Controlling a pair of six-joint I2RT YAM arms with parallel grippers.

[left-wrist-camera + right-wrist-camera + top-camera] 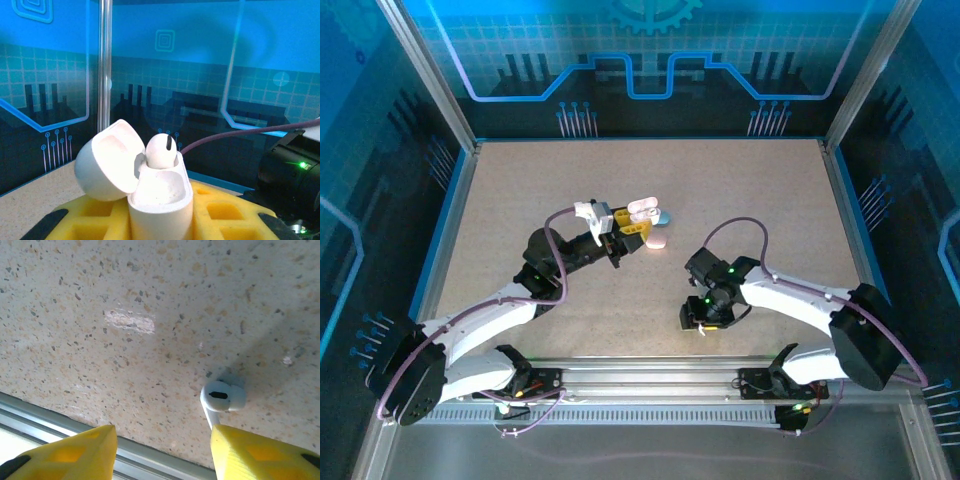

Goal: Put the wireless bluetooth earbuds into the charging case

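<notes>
The white charging case [161, 202] stands upright between my left gripper's [160, 227] yellow fingers [227, 215], which are shut on it. Its lid [105, 162] hangs open to the left. One white earbud [161, 150] sits in the far slot; the near slot is empty. In the top view this gripper [632, 224] holds the case [642, 210] mid-table. A second white earbud [222, 396] lies on the table, its stem running behind the right finger [260, 452] of my right gripper [162, 450]. That gripper is open, pointing down near the front edge [701, 322].
A light blue case [663, 216] and a pink case [657, 241] lie on the table just beyond the left gripper. The metal front rail [55, 415] runs close below the right gripper's fingers. Blue walls enclose the speckled table [770, 200].
</notes>
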